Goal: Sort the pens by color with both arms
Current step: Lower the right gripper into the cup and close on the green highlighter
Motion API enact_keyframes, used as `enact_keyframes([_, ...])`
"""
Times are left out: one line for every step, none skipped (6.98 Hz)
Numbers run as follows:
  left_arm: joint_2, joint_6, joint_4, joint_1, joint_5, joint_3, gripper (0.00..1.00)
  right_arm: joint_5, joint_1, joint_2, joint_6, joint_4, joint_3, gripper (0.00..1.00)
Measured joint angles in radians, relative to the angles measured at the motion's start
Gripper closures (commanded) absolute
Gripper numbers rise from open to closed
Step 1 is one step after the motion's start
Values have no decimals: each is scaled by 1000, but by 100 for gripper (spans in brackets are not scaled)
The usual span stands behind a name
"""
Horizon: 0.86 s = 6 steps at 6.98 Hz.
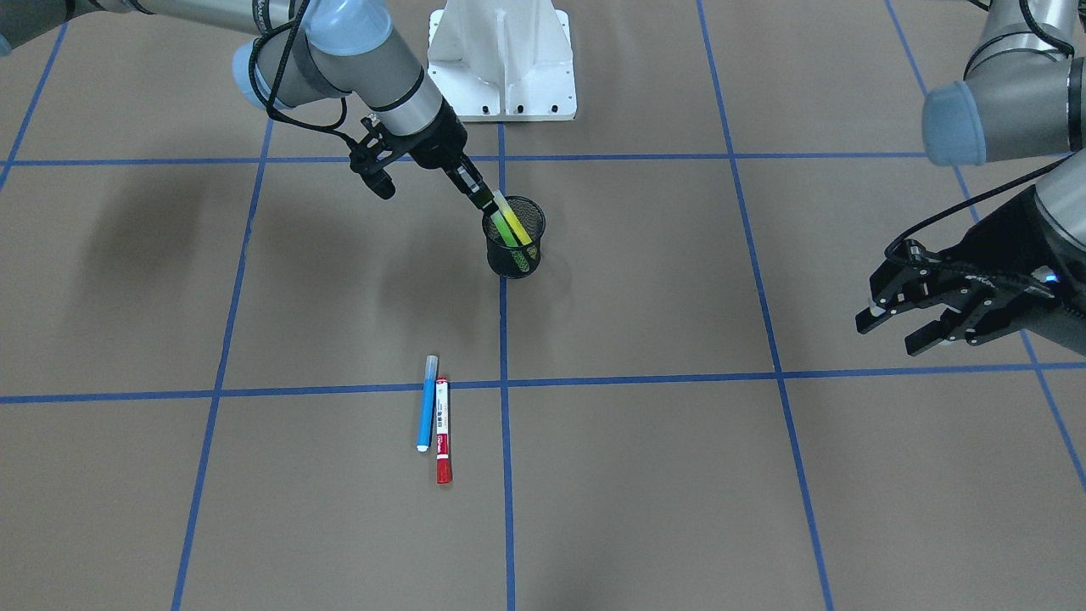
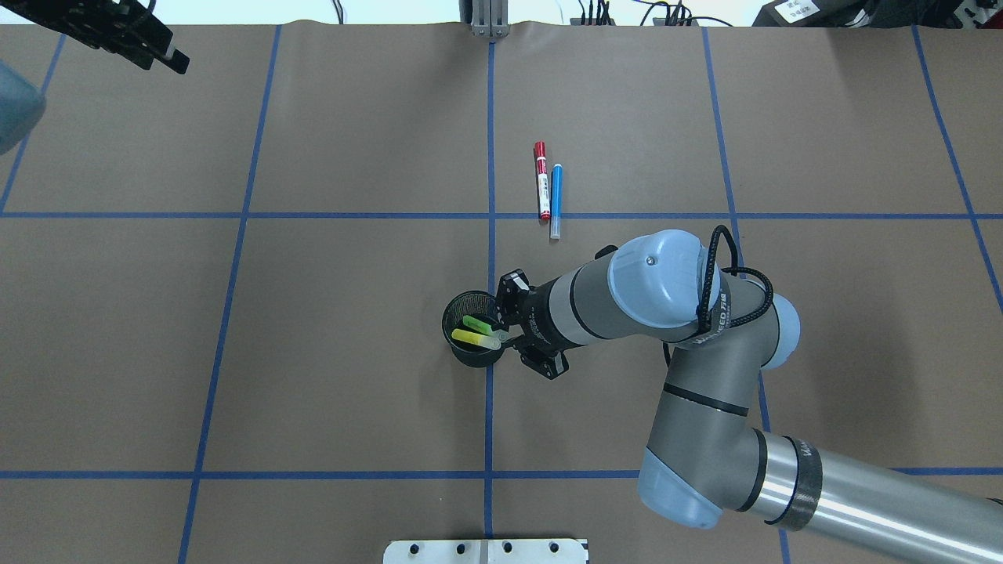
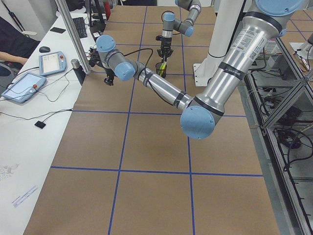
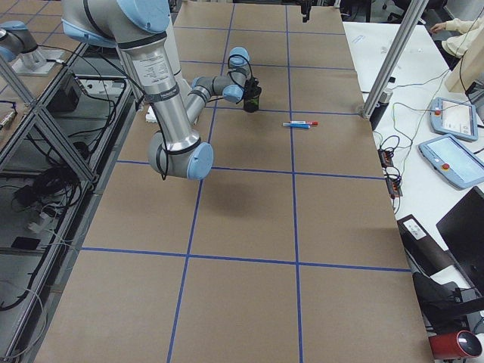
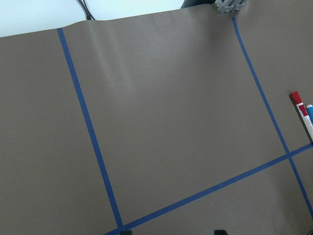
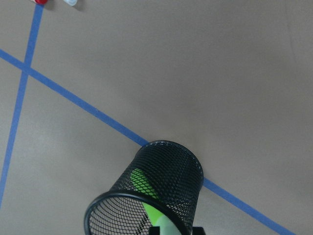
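Black cylindrical mesh cup (image 2: 470, 360); right claw (image 2: 505, 335) closing on slim green pen (image 2: 468, 338) inside.

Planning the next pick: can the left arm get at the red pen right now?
Probably yes: the red pen lies flat in the open with nothing between it and the open left gripper. The blue pen hugs its far side.

The right arm (image 2: 674, 313) is bent at the elbow and reaches toward the middle, with its wrist tilted downward. The right gripper (image 1: 485, 202) has its fingers closing on the cap end of the green pen (image 2: 468, 337). The left arm (image 1: 1001, 119) is far out on its own side, and the left gripper (image 1: 891, 333) hangs with its fingers spread apart.
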Motion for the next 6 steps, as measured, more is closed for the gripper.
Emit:
enact_keyframes([0,0,0,1,1,0,35,0,0,0,2,0,1,82])
enact_keyframes([2,0,0,2,2,0,35,1,0,1,5,0,2,90])
enact_keyframes([4,0,0,4,5,0,35,1,0,2,9,0,2,91])
enact_keyframes([8,0,0,4,8,0,35,1,0,3,15,0,3,95])
enact_keyframes([10,0,0,5,11,0,35,2,1,4,20,0,4,100])
enact_keyframes([11,0,0,7,12,0,35,3,5,5,24,0,5,100])
